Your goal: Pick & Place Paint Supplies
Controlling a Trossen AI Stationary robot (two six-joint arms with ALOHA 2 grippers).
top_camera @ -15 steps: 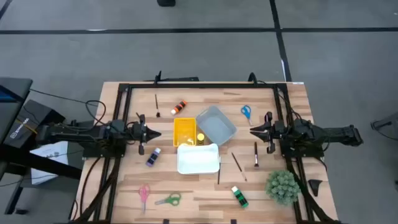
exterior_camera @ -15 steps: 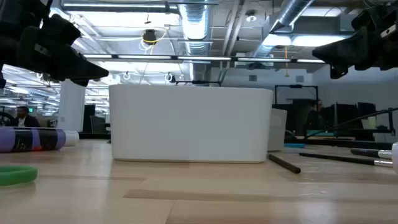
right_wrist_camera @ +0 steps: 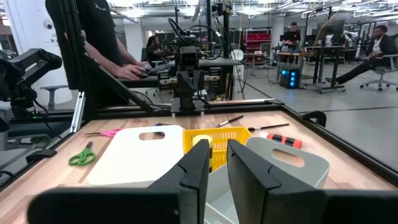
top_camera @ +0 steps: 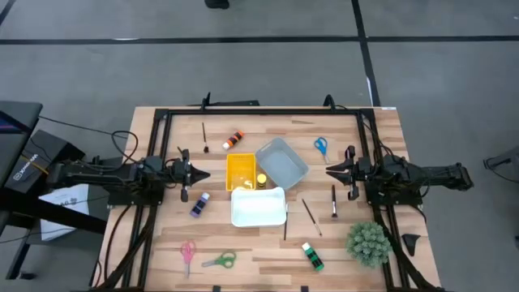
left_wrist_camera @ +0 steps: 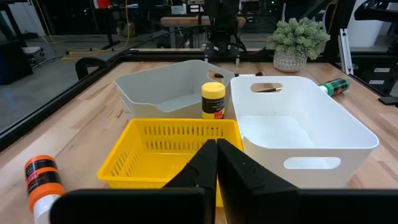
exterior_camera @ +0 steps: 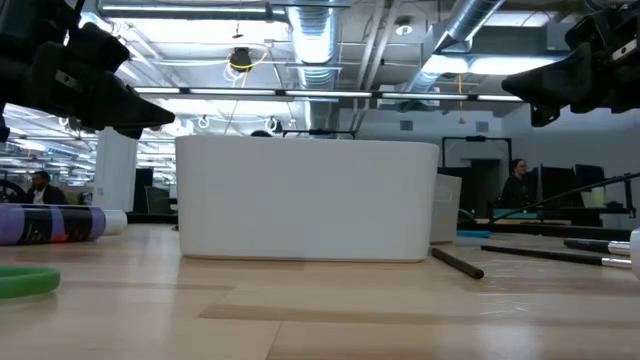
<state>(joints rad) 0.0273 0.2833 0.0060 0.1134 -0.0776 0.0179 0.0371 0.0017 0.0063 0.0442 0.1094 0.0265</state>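
Paint supplies lie scattered on the wooden table: an orange bottle (top_camera: pixel 235 139), a purple bottle (top_camera: pixel 199 204), a green bottle (top_camera: pixel 313 256), blue scissors (top_camera: pixel 321 146), pink scissors (top_camera: pixel 188 255), green scissors (top_camera: pixel 219 260) and thin dark brushes (top_camera: pixel 333 201). A yellow bottle (left_wrist_camera: pixel 213 101) stands upright between the bins. My left gripper (top_camera: pixel 204 174) hovers left of the yellow basket (top_camera: pixel 242 172), shut and holding nothing. My right gripper (top_camera: pixel 328 169) hovers right of the grey bin (top_camera: pixel 282 162), its fingers (right_wrist_camera: pixel 193 165) a narrow gap apart, with nothing between them.
A white bin (top_camera: pixel 259 207) sits in front of the yellow basket and grey bin at the table's middle. A fuzzy green plant (top_camera: pixel 368 243) stands at the near right. A black frame (top_camera: pixel 259 111) runs around the table. People show in the room behind.
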